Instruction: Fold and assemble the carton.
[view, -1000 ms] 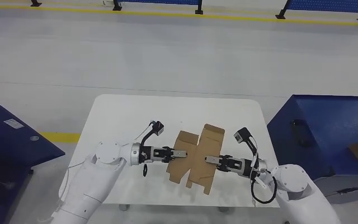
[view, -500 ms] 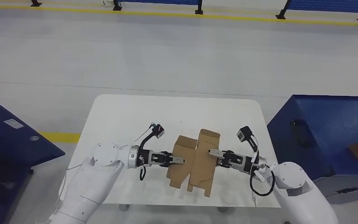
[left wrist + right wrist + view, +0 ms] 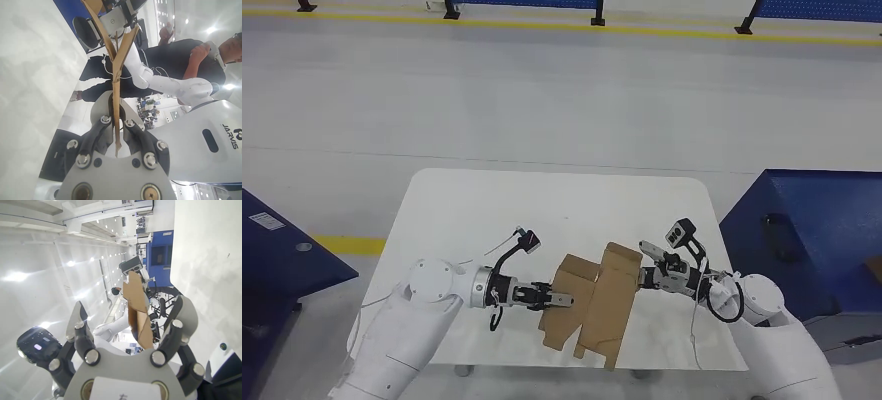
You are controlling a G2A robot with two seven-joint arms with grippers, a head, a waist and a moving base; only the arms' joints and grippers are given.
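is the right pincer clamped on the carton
No, the right pincer stands open, its fingers spread wide apart with the carton between them.

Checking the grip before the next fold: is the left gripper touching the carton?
Touching. In the left wrist view the left gripper is closed on the edge of the carton, with no gap at the tips.

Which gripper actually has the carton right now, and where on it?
The left gripper is shut on the carton, at the edge of its side panel. The right gripper is open around the opposite flap, not clamping it.
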